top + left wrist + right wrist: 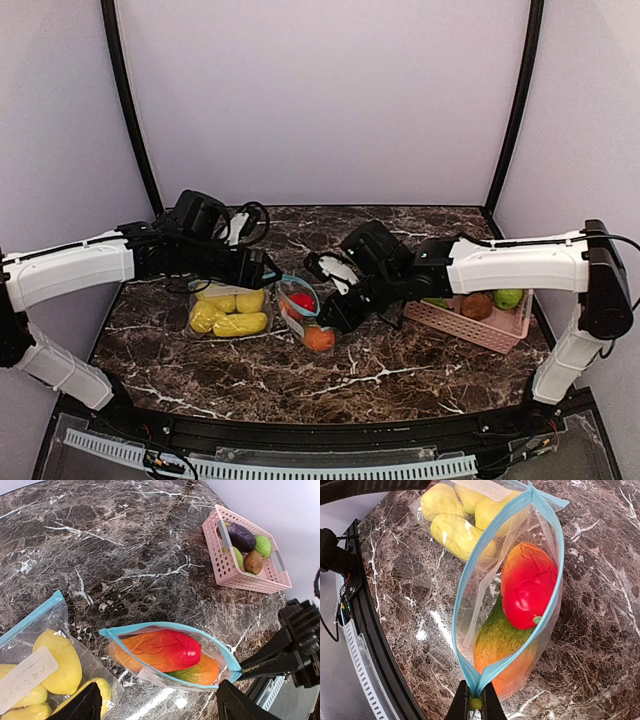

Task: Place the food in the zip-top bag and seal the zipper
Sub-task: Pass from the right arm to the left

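I worked over a dark marble table [400, 370] shot through with white veins, glossy enough to throw back the lamp light. Off to my right, close to the table's right edge, stood a pink basket [484, 336] with slatted plastic walls, rectangular and upright. Pale plain walls [320, 100] closed in the back and both sides, with a black pole [125, 100] slanting up each rear corner. Along the near edge ran a black rail [300, 430], and just in front of it a white slotted strip [300, 466].

Left arm [70, 270] reaches in from 9 o'clock, jaws spread wide; right arm [515, 265] from 3 o'clock, jaws pinched on a corner of the zip-top bag [470, 625].
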`<state>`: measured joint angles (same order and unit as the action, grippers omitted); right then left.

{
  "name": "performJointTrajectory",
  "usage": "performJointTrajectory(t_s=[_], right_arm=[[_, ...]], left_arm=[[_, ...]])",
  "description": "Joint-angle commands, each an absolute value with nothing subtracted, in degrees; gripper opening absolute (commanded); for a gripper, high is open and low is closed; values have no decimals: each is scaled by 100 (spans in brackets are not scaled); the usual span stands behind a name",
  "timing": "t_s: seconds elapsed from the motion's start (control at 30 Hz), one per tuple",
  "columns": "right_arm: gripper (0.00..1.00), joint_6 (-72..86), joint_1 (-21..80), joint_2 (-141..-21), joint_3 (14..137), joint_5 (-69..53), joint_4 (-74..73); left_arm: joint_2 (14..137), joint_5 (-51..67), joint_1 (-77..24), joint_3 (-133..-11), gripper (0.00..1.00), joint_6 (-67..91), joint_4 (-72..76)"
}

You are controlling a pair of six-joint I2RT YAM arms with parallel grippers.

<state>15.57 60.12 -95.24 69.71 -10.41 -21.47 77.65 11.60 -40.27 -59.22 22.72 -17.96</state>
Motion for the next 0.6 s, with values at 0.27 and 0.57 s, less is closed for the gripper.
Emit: performJointTrajectory(t_s=[0.27,0.57], right_arm=[[0,1458,6009,-9518,6747,-1459,-1717],[0,1563,5874,-9441,6433,-1809,-1270]], left_arm=[[7326,3239,-4049,-5392,69,95,-682],[8171,3755,-4362,-5637,43,-556,-710]])
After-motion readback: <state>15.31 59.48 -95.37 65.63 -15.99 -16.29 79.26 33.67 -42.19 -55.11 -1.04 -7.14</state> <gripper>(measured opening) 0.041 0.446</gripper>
